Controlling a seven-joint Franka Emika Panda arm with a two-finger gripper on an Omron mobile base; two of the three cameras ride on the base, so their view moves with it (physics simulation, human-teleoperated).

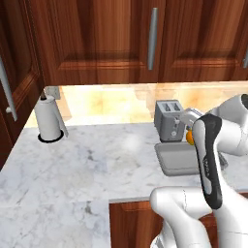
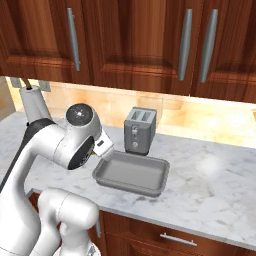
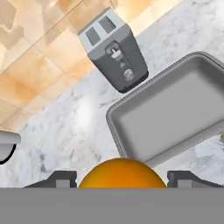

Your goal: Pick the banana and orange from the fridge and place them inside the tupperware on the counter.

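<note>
A: What does the room look like?

B: A white-grey veined marble table (image 1: 72, 164) fills the lower half of the left base view, over dark reddish-brown cabinets. More reddish-brown wall cabinets (image 2: 130, 40) with silver bar handles run along the top of both base views, above a warm tan tiled backsplash (image 1: 111, 104). A white paper towel roll (image 1: 48, 118) stands at centre-left of the left base view. A silver toaster (image 2: 139, 130) sits at the back of the marble, near the middle of the right base view.

A: And the task's things?

B: The tupperware (image 2: 150, 187) is a shallow grey rectangular tray with a rim, lying flat on the table just in front of the toaster, at the centre of the right base view. Its inside looks bare. The orange (image 3: 122, 173) is a bright round ball at the bottom centre of the hand view, just outside the tray's near corner as that view shows it. A sliver of it peeks out beside the arm at centre-right of the left base view.

A: How is the arm posed?

B: It is bent over, forearm reaching toward the tray, hand pointing at toaster and tray. The gripper (image 3: 122, 178) is clasped around the orange, a dark fingertip (image 3: 64, 178) on either side of it, carrying it above the table by the tray's edge.
</note>
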